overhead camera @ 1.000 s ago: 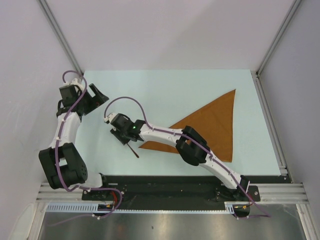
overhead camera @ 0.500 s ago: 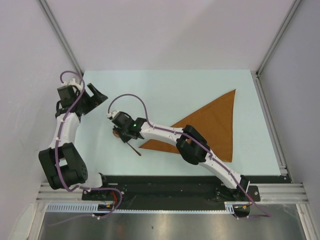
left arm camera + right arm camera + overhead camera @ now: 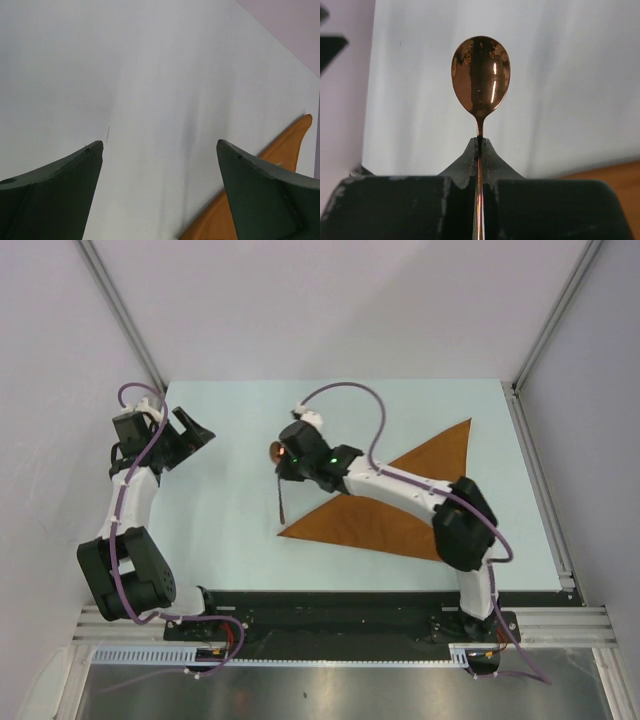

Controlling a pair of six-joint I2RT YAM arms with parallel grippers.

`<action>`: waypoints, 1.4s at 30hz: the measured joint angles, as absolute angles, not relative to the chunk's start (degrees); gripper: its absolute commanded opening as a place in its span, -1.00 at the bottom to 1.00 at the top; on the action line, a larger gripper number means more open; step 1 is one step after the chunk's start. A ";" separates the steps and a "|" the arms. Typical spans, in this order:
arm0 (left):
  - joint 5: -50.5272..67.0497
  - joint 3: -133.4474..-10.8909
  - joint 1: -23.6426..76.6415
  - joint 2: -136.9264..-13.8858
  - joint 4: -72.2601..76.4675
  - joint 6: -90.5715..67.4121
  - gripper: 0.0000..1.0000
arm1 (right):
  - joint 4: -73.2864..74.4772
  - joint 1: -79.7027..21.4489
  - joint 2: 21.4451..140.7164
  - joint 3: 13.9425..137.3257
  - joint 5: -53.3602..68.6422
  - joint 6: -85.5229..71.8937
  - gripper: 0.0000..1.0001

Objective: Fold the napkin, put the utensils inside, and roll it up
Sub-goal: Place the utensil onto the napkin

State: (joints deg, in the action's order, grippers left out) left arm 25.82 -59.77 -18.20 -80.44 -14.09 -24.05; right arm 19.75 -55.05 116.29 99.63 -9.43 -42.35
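Observation:
The rust-brown napkin (image 3: pixel 410 505) lies folded into a triangle on the right half of the table; one corner shows in the left wrist view (image 3: pixel 290 145) and a strip in the right wrist view (image 3: pixel 610 170). My right gripper (image 3: pixel 283 466) is shut on the spoon (image 3: pixel 279 490) and holds it above the table, left of the napkin. The copper bowl (image 3: pixel 480 75) sticks out past the shut fingertips (image 3: pixel 479 142). The dark handle hangs down toward the napkin's left tip. My left gripper (image 3: pixel 195 428) is open and empty at the far left, its fingers (image 3: pixel 60 185) wide apart.
The pale blue table top (image 3: pixel 250 540) is ringed by grey walls with metal posts (image 3: pixel 120 310) at the back corners. A black rail (image 3: pixel 340 610) runs along the near edge by the arm bases.
My right gripper has lifted the spoon off the table and carried it back and to the right, toward the napkin. The left arm has barely moved.

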 measured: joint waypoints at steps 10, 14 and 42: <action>27.44 -58.87 -18.20 -79.81 -12.86 -25.47 0.99 | 23.22 -43.09 99.79 74.74 -28.38 -63.37 -1.00; 28.03 -58.81 -18.20 -79.81 -12.29 -25.71 0.99 | 27.92 -39.13 98.87 70.61 -32.45 -68.05 -1.00; 30.48 -58.06 -18.26 -79.81 -10.85 -27.44 1.00 | 31.99 -29.93 106.61 69.69 -33.58 -76.55 -1.00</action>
State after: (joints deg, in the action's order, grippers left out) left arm 30.48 -58.06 -18.26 -79.81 -10.85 -27.44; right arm 31.99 -29.93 106.61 69.69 -33.58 -76.55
